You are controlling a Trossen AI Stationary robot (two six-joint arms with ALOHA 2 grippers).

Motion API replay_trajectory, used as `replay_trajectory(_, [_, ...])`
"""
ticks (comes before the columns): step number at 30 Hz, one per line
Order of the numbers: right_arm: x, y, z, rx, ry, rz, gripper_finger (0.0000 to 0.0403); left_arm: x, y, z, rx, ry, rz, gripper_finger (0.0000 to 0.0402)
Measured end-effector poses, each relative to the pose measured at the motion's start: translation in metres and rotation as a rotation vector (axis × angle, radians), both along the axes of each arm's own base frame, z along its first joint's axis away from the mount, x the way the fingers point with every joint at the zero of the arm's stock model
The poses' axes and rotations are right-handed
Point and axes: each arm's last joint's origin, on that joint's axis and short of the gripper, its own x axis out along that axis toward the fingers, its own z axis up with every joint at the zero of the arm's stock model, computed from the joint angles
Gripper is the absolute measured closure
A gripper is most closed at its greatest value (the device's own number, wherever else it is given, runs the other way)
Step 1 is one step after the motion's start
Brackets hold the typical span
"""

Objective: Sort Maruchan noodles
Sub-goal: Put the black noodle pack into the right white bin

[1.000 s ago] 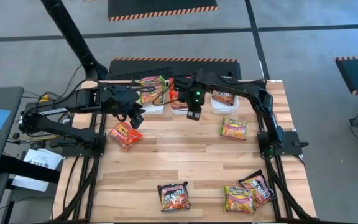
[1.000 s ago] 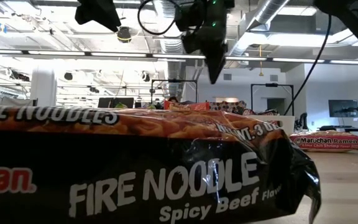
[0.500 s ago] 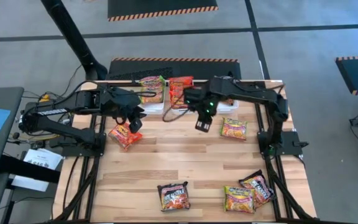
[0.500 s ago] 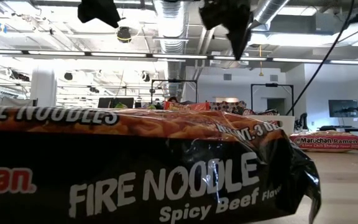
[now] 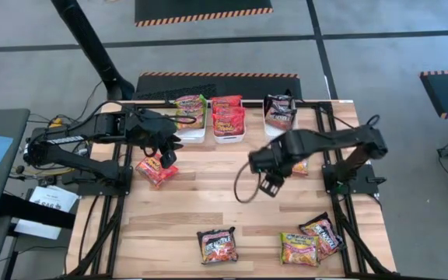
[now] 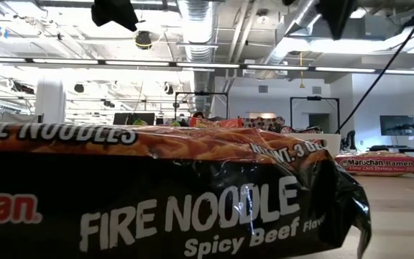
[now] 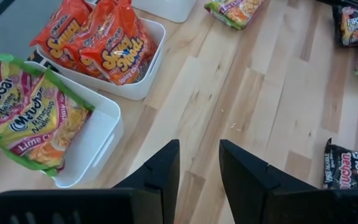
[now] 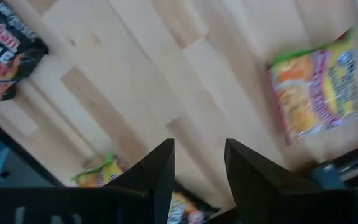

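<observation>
Right gripper (image 5: pixel 270 185) is swinging from the bins (image 5: pixel 229 134) over bare mid-table, fingers apart, empty; left gripper (image 5: pixel 167 152), fingers apart, is hovering beside a red packet (image 5: pixel 155 169).

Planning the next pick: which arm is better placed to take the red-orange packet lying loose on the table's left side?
Probably left. The left gripper hovers just above the red-orange packet with open, empty jaws. The right gripper is mid-table, much farther off.

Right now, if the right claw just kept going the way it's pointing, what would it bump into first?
Probably just bare wood. The right gripper, fingers apart and empty, points down at the table between packets. A green-yellow noodle packet lies off to one side and a black one to the other, neither squarely in line, though depth is hard to judge.
</observation>
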Motion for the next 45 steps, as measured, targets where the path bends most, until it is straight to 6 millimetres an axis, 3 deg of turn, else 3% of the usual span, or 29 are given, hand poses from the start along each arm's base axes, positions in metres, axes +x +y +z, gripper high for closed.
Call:
replay_trajectory(13, [-0.021, 0.078, -0.003, 0.053, 0.047, -0.124, 0.0194, 0.0, -0.003, 0.0, -0.081, -0.009, -0.056, 0.0304])
replay_trajectory(28, [-0.077, 0.16, -0.004, -0.002, 0.026, -0.412, 0.0182, -0.002, -0.005, -0.004, -0.13, 0.033, -0.1, 0.0304])
replay_trajectory(36, [-0.109, 0.184, -0.039, -0.094, 0.07, -0.493, 0.0182, -0.002, -0.005, -0.004, -0.141, 0.029, -0.09, 0.0304])
replay_trajectory(45, [-0.135, 0.21, -0.055, -0.06, 0.027, -0.491, 0.0182, -0.002, -0.005, -0.003, -0.199, 0.007, -0.033, 0.0304])
